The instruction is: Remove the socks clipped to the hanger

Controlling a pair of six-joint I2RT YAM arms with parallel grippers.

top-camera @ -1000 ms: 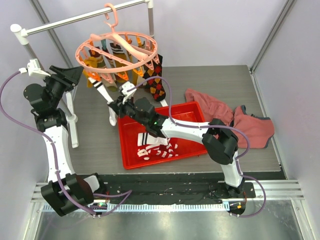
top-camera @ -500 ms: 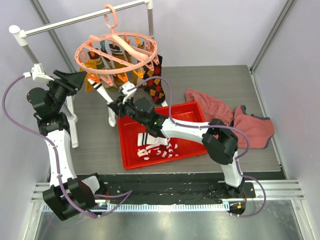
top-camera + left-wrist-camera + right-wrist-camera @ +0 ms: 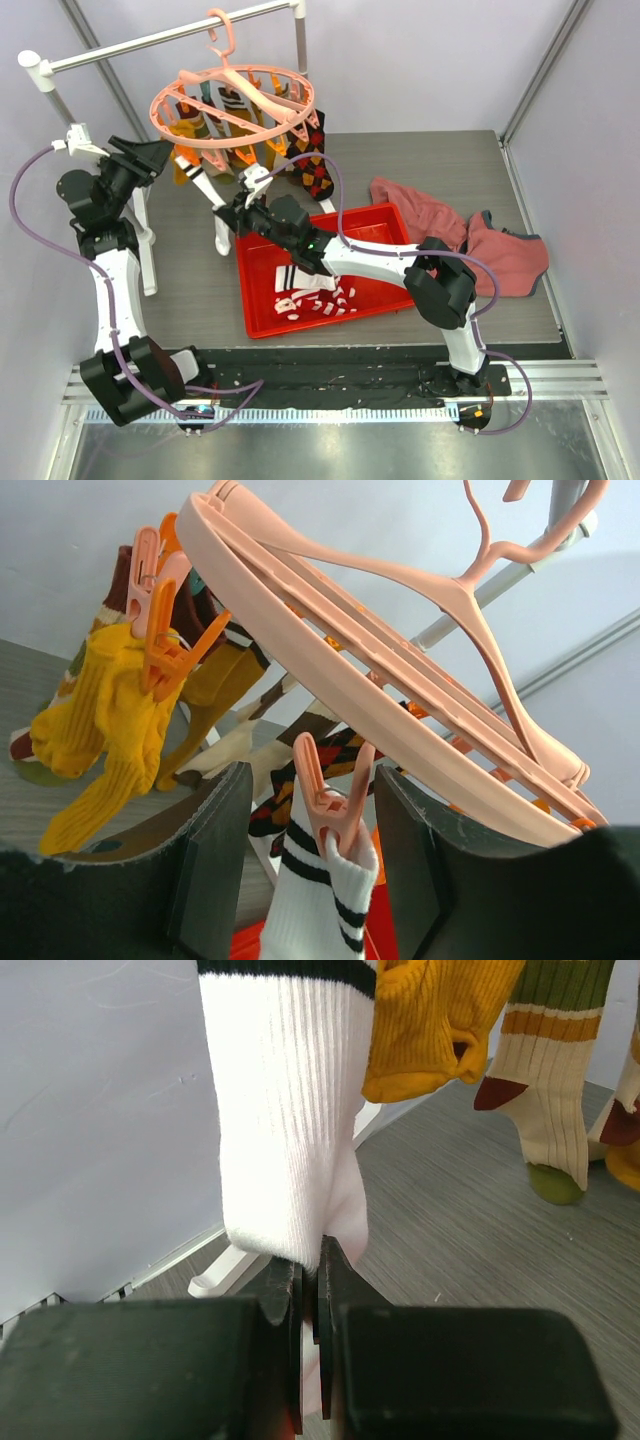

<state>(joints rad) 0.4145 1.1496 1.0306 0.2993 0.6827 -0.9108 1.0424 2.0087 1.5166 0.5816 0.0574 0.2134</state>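
While the right fingers [image 3: 330, 1290] pinch shut on the middle of the white banded sock [image 3: 285, 1110], the left fingers [image 3: 215, 860] stand half open.
They flank, without touching, the pink peg [image 3: 325, 800] clipping that sock's cuff under the pink hanger [image 3: 400, 680], hung on the white rail [image 3: 150, 40] at upper left.

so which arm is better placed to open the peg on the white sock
Left. The left gripper, open, straddles the pink peg clipping the white sock at its cuff; the right gripper is shut on that sock's middle.
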